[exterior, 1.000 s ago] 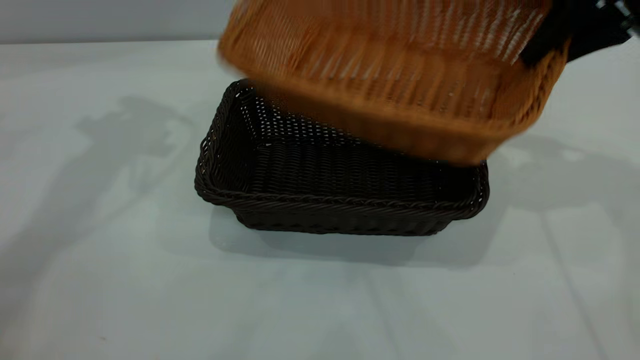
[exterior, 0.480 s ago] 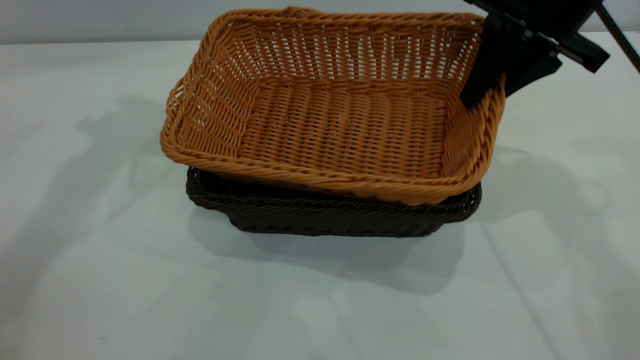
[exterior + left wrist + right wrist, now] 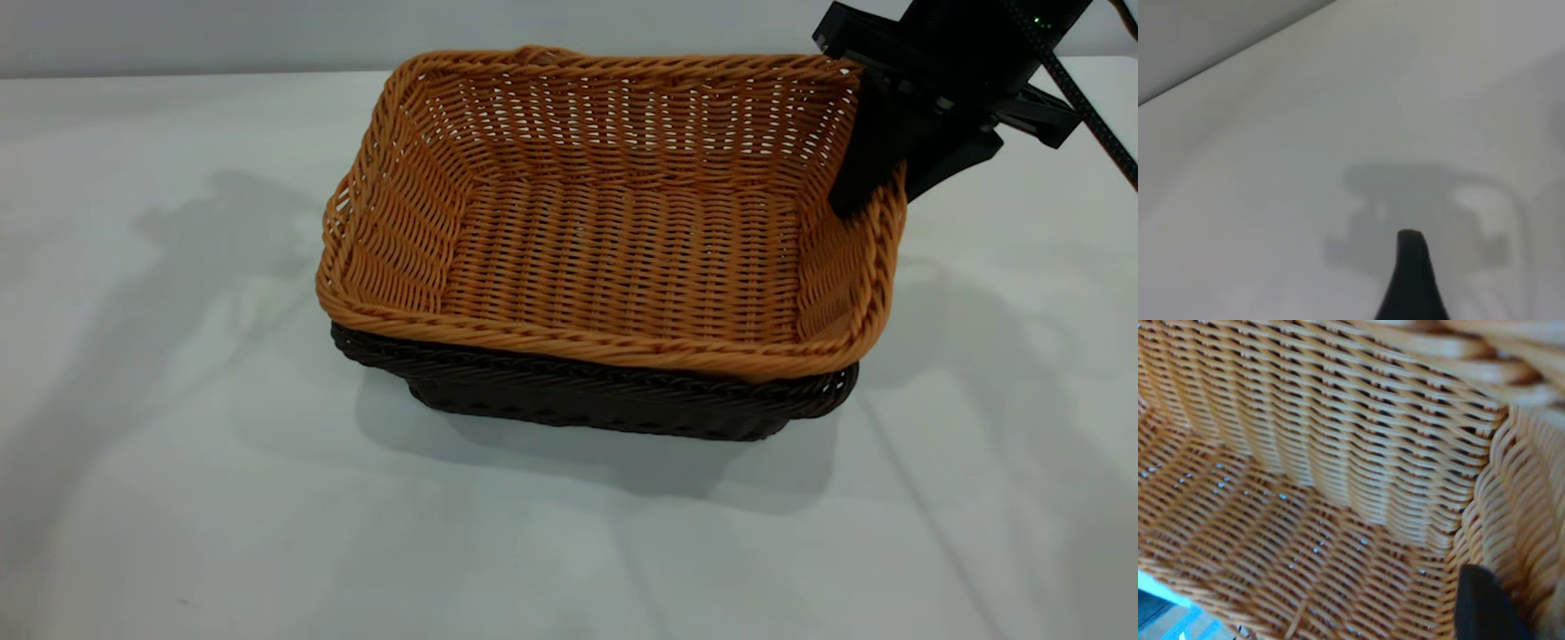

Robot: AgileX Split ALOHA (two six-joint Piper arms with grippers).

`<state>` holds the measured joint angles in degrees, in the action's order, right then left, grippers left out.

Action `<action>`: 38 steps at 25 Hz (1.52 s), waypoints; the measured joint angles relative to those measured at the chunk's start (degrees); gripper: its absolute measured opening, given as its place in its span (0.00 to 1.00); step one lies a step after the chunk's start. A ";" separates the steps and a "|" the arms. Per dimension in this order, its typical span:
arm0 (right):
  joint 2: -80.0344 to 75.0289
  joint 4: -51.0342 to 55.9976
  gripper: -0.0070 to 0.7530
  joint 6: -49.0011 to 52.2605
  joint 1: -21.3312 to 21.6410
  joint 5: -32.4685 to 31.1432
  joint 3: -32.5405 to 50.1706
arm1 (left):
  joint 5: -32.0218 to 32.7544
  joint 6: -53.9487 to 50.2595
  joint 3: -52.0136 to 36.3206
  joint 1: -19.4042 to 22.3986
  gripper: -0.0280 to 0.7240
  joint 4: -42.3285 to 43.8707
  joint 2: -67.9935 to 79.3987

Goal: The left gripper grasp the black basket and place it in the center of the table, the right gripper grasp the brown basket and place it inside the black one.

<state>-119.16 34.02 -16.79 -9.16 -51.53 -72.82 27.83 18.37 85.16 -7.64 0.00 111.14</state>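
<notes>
The rectangular light orange-tan woven wicker basket [image 3: 613, 231] sits nested in the rectangular very dark brown-black woven wicker basket [image 3: 605, 404], near the middle of the large pale grey-white tabletop [image 3: 178, 498]. Of the dark basket only the braided rim and the near wall show below the tan rim along the near edge. The tan basket lies slightly tilted, its right end higher. The black right gripper [image 3: 876, 182] comes in from the far right corner of the worktop and is opening around the tan basket's right-hand wall near its far corner, one finger [image 3: 858, 169] inside the wall and the other outside it. In the right wrist view the tan weave fills the picture, with one dark fingertip [image 3: 1485, 607] against it. The black left gripper [image 3: 1411, 280] hangs over bare tabletop, only one fingertip in view, so its jaws cannot be judged.
</notes>
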 joint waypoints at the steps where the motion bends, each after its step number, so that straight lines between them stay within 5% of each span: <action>1: 0.00 -0.07 0.30 0.00 0.00 0.28 0.00 | 0.01 0.00 0.00 0.00 0.71 0.00 0.00; 7: 0.55 -1.30 0.67 -1.38 0.00 0.77 -0.06 | 0.06 0.00 -0.01 0.00 0.71 0.00 -0.24; 11: 4.55 -5.55 0.79 -0.31 0.00 0.65 -2.19 | 0.92 0.00 -0.01 0.00 0.71 0.00 -3.06; 20: 25.35 -17.31 0.79 9.85 0.00 -1.42 -5.69 | 11.76 -0.34 -0.01 0.00 0.71 0.00 -19.28; 30: 50.98 -17.95 0.79 10.13 0.00 -12.07 -5.56 | 27.13 -9.78 -0.01 -0.05 0.71 0.00 -33.74; 38: 68.46 -15.58 0.79 9.20 0.00 -13.71 6.93 | 39.02 -12.26 -0.12 -0.10 0.71 0.00 -37.62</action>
<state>-50.70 18.44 -7.59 -9.16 -65.24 -65.88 66.84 6.11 85.04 -7.75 0.00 73.52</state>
